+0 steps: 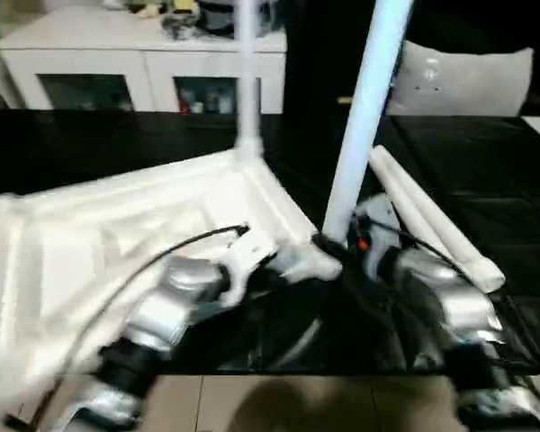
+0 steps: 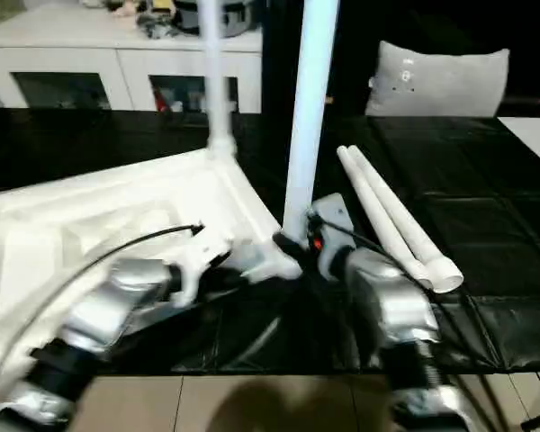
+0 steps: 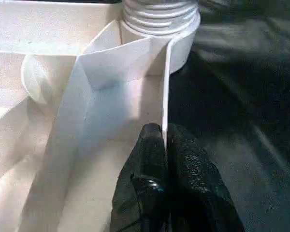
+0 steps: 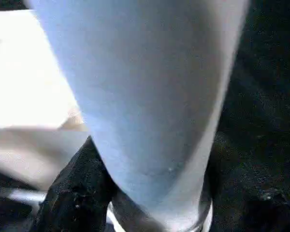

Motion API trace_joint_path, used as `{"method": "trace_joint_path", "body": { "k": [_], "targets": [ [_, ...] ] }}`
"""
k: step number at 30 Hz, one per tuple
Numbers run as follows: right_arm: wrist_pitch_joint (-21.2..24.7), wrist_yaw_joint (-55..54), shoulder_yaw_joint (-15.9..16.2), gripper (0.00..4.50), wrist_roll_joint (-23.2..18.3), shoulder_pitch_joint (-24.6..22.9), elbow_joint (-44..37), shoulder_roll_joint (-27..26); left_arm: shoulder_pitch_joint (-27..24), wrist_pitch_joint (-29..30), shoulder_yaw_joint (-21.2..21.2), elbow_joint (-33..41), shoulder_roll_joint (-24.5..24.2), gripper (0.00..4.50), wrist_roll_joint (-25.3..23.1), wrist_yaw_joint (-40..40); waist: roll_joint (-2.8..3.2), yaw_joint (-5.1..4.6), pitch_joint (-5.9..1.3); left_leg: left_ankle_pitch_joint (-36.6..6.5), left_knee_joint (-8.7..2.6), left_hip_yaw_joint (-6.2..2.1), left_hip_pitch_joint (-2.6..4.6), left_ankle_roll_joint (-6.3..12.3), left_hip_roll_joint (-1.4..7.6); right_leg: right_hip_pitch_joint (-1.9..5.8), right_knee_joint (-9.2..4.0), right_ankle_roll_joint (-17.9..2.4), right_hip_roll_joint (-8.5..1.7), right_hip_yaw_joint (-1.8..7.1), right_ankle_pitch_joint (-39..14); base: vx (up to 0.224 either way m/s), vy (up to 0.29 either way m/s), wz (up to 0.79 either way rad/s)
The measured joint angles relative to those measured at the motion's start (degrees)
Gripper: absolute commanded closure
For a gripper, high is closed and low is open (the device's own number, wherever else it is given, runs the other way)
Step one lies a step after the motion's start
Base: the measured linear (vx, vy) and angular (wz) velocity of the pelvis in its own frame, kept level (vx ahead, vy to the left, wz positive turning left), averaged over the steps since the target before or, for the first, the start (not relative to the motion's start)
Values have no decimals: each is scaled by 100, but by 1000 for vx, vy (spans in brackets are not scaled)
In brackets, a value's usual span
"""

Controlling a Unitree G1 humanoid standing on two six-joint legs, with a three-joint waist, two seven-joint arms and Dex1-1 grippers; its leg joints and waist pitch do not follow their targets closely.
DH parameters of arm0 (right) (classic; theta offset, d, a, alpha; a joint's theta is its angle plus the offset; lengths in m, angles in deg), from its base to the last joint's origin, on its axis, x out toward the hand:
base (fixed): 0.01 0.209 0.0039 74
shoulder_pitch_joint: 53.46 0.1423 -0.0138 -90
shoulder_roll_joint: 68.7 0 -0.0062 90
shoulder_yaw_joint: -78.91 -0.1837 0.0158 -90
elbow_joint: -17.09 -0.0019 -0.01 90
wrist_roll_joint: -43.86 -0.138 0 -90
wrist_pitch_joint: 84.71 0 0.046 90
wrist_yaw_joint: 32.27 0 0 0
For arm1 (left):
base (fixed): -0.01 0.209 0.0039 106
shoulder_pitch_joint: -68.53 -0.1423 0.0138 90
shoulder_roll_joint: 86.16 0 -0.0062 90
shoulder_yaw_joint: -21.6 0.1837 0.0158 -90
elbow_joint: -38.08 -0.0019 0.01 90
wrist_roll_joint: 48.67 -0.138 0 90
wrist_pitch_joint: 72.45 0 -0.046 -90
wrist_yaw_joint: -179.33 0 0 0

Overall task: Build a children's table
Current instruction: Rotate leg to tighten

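Left gripper [image 3: 165, 145] jaws pinch tabletop rim [image 3: 166, 87] | right gripper [image 4: 150, 193] jaws clasp upright leg [image 4: 150, 87]

Likely home living room. Far left: white cabinet [image 1: 135, 54] with glass doors, clutter [image 1: 175, 16] on top, items on shelves behind glass. Far right: grey cushion [image 1: 468, 79]. Black mat [image 1: 486, 171] over beige floor [image 1: 279, 405] near camera.
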Motion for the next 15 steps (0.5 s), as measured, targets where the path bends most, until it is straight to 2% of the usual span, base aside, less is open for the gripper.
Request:
{"method": "trace_joint_path", "body": {
  "k": [1,2,4,7,9,10,13,15],
  "targets": [
    [-56,-106,-36,176,12,5,5,-54,1,-1,2,3,41,450,-33,71,1,3,0,0,-1,0,-2,1,-1,0,1,0,-2,0,0,0,0,0],
    [-106,-151,-56,160,18,5,10,-85,2,-1,4,10,48,450,-43,103,0,7,0,-1,-5,0,-2,2,-2,0,0,0,-2,0,0,0,0,0],
    [-182,-152,-58,157,10,-1,4,-138,3,-9,5,35,48,450,-64,121,0,19,0,-2,-21,0,-5,3,-2,-3,0,1,-1,0,1,0,0,0],
    [-200,-99,-72,114,-9,-57,-100,-138,1,-71,32,83,-15,450,-73,84,1,45,-1,-3,-53,1,-7,2,-2,-14,5,2,2,-1,2,17,-7,1],
    [-212,29,-85,110,-55,-105,-174,-118,0,-116,71,122,-84,450,-74,36,1,57,-1,-1,-70,0,-12,0,3,-29,12,2,10,-3,2,0,0,0],
    [-246,122,-78,110,-69,-153,-217,-76,0,-170,101,127,-128,450,-75,15,1,64,-1,-1,-77,0,-16,-1,6,-37,12,2,14,-3,2,0,0,0],
    [-360,377,-21,64,-134,-236,-248,93,0,-333,166,128,-245,450,-115,-32,5,69,-3,0,-82,1,-22,-2,11,-50,18,-3,20,-3,4,0,0,0],
    [-454,593,36,57,-177,-271,-249,240,-3,-442,184,125,-361,450,-135,-149,4,54,-3,1,-81,1,-23,-3,12,-54,18,-2,21,-3,3,0,0,0]
  ]
}}
